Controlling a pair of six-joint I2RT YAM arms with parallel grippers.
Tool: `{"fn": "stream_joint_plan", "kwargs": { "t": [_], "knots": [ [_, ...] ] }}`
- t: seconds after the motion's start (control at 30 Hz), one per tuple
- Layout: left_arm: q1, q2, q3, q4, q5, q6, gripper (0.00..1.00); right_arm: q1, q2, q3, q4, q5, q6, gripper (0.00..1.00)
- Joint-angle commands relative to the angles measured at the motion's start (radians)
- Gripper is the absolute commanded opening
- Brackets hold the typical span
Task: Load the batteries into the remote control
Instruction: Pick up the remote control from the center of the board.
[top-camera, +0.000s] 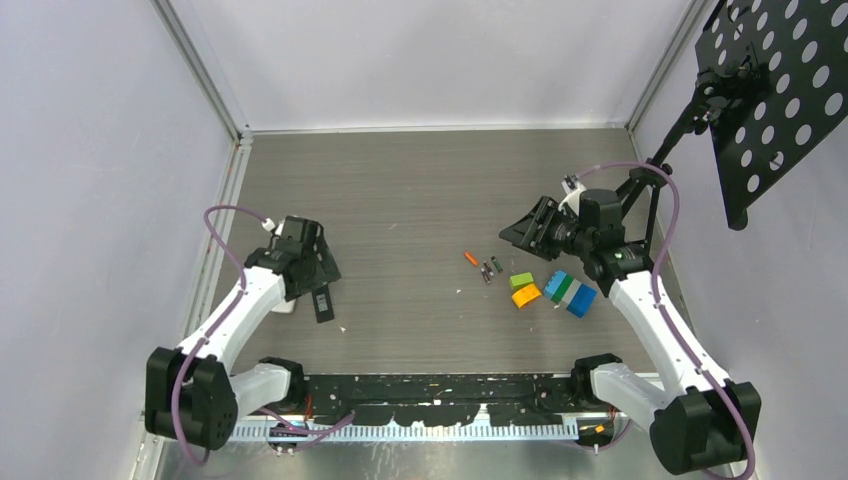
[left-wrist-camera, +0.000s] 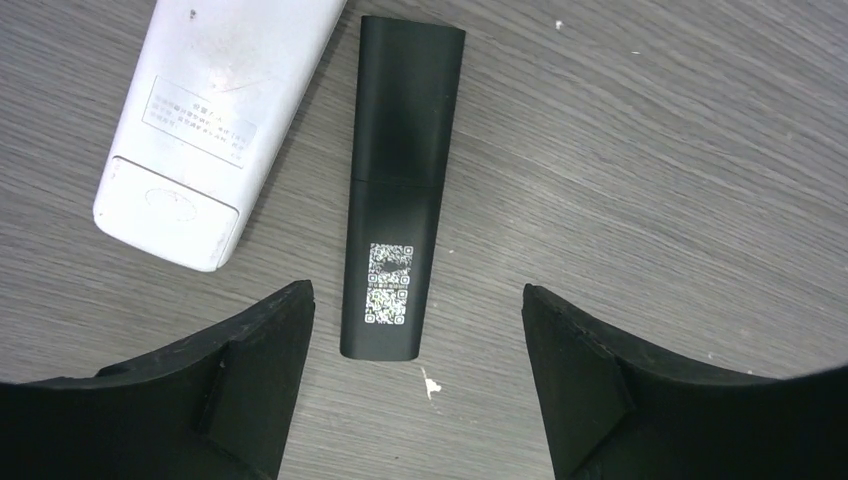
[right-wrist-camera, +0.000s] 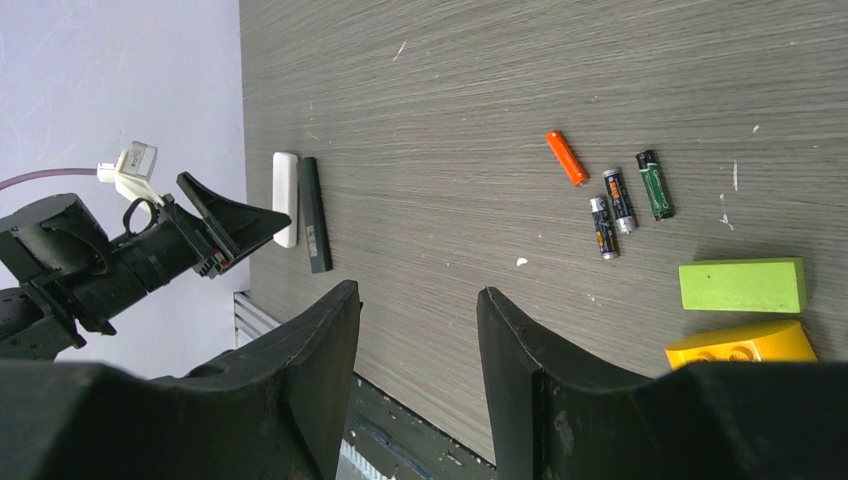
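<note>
A black remote control (left-wrist-camera: 400, 180) lies back up on the table, with a QR label near its close end. A white remote (left-wrist-camera: 215, 120) lies beside it, also back up. My left gripper (left-wrist-camera: 415, 295) hangs open over the black remote's near end, one finger on each side and nothing between them. In the top view the black remote (top-camera: 322, 303) pokes out from under the left gripper (top-camera: 318, 262). The batteries (top-camera: 488, 270) lie loose mid-table: an orange one (right-wrist-camera: 566, 157), two dark ones (right-wrist-camera: 620, 200) and a green-black one (right-wrist-camera: 655, 184). My right gripper (right-wrist-camera: 417, 290) is open and empty, raised to their right.
A green block (top-camera: 521, 280), an orange-yellow block (top-camera: 526, 296) and a blue-green-blue row of blocks (top-camera: 570, 292) sit just right of the batteries. A black perforated panel (top-camera: 780, 90) on a stand rises at the far right. Walls close in the left, back and right sides.
</note>
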Motion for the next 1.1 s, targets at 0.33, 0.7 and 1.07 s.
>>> {"fn": "stream_joint_plan", "kwargs": {
  "t": [0.33,0.7,1.07],
  "knots": [
    [0.0,0.199,-0.074,0.172,-0.063,-0.069,0.68,0.007,0.095,0.032,0.047,0.039,-0.002,0.49],
    [0.0,0.254,-0.062,0.171,-0.03,-0.1,0.66,0.007,0.106,0.047,0.021,0.063,0.019,0.48],
    [-0.036,0.265,0.002,0.153,-0.012,-0.042,0.1,0.008,0.107,0.047,-0.002,0.077,0.021,0.47]
  ]
}}
